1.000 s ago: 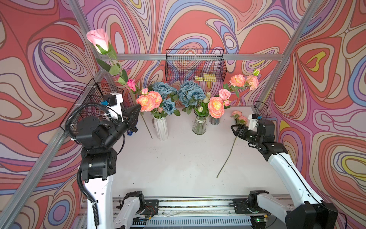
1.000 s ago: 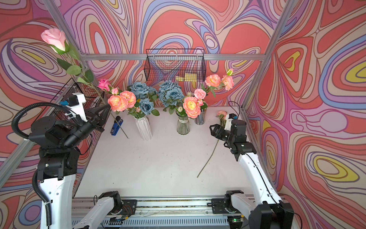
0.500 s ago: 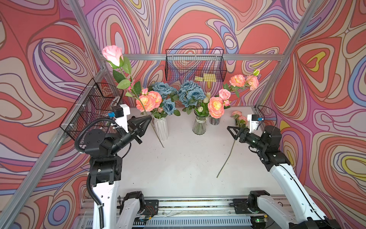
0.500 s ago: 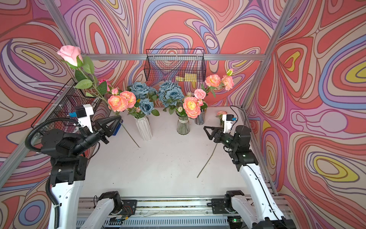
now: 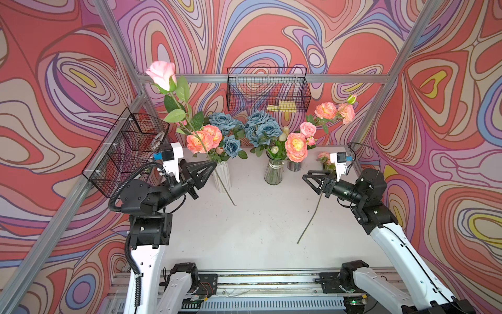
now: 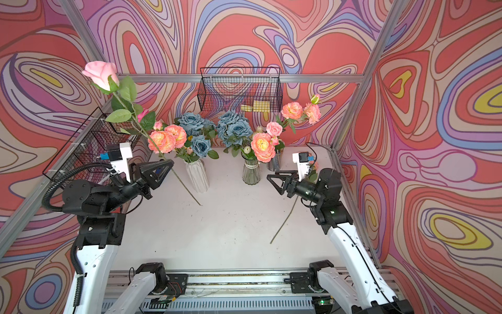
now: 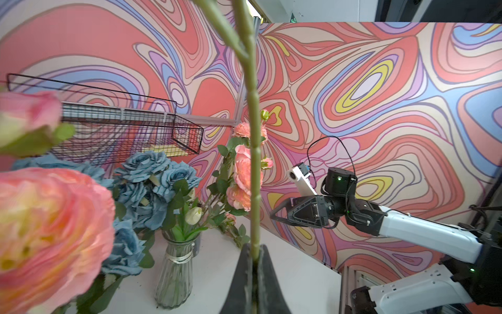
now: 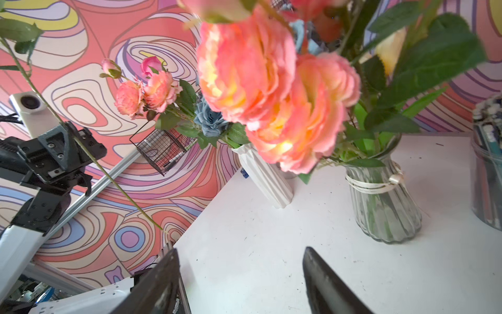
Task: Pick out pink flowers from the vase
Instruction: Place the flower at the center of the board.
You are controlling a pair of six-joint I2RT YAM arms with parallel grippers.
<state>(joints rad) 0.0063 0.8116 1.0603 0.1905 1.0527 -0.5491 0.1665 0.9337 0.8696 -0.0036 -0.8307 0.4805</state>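
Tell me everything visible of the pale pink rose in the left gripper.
The pale pink rose is one half-open, fabric-looking bloom on a long green stem with several serrated leaves below the head. It stands tilted in the air, head uppermost. The left gripper is shut on its lower stem; the bare end slants down toward the table.

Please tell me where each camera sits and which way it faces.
Both top views: high at the front, looking down at the table; both arms show, left gripper shut on a pink rose, right gripper open.
Left wrist: on the left arm, facing past its jaws and the stem toward the right arm.
Right wrist: on the right arm, facing between its fingers toward the glass vase and left arm.
Shared: both wrist views show the glass vase.
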